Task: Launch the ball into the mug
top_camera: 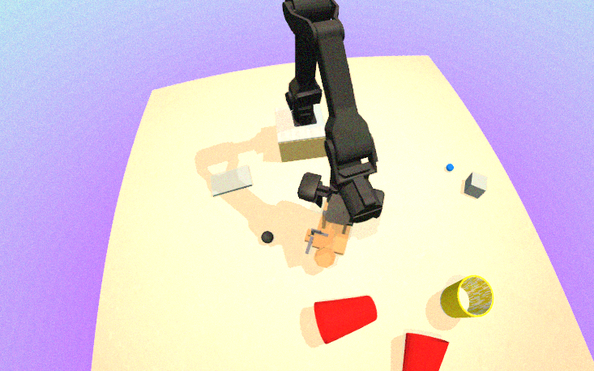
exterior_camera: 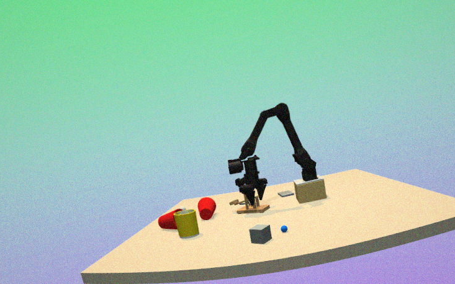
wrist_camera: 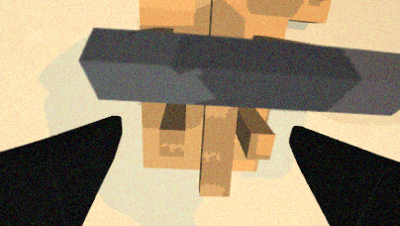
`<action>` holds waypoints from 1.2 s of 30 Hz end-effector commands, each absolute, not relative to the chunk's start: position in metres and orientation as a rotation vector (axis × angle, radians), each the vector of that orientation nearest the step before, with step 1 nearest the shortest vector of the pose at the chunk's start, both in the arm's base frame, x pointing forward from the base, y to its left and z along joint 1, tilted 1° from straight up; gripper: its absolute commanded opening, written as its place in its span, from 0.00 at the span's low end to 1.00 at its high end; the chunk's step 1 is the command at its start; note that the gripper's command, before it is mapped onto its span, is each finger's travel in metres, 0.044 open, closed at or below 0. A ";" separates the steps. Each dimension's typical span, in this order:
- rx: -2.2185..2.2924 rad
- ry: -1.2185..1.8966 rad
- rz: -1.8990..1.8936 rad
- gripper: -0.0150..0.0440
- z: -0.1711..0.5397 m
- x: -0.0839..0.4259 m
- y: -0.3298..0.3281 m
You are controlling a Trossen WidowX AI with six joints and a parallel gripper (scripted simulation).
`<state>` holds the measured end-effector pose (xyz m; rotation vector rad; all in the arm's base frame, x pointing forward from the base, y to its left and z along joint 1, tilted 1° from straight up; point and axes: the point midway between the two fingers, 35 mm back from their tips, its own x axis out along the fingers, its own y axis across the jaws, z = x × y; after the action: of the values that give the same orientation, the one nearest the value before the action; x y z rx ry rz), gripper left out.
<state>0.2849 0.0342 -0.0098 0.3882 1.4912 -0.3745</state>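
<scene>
The wooden catapult stands mid-table, its round cup empty. My gripper is open and empty, pointing down over the catapult's end away from the cup. In the wrist view the beam's tail and two posts show between the fingertips, and a dark grey crossbar spans above them. My fingers are hidden in the top view. A black ball and a smaller blue ball lie on the table. The yellow mug stands upright.
Two red cups lie on their sides near the mug. A grey cube sits by the blue ball. A flat grey plate lies near the arm's base block.
</scene>
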 end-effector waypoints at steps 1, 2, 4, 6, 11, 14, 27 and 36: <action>0.387 1.496 -0.368 1.00 -0.017 0.283 0.035; 0.387 1.496 -0.368 1.00 -0.018 0.283 0.035; 0.387 1.497 -0.368 1.00 -0.021 0.283 0.035; 0.387 1.497 -0.368 1.00 -0.022 0.283 0.035; 0.388 1.493 -0.375 0.78 -0.019 0.284 0.034; 0.388 1.493 -0.375 0.64 -0.019 0.284 0.034; 0.389 1.493 -0.375 0.26 0.020 0.284 0.034; 0.484 1.476 -0.462 0.25 0.031 0.283 0.053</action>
<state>0.2817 0.0416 0.0278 0.4393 1.4880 -0.4234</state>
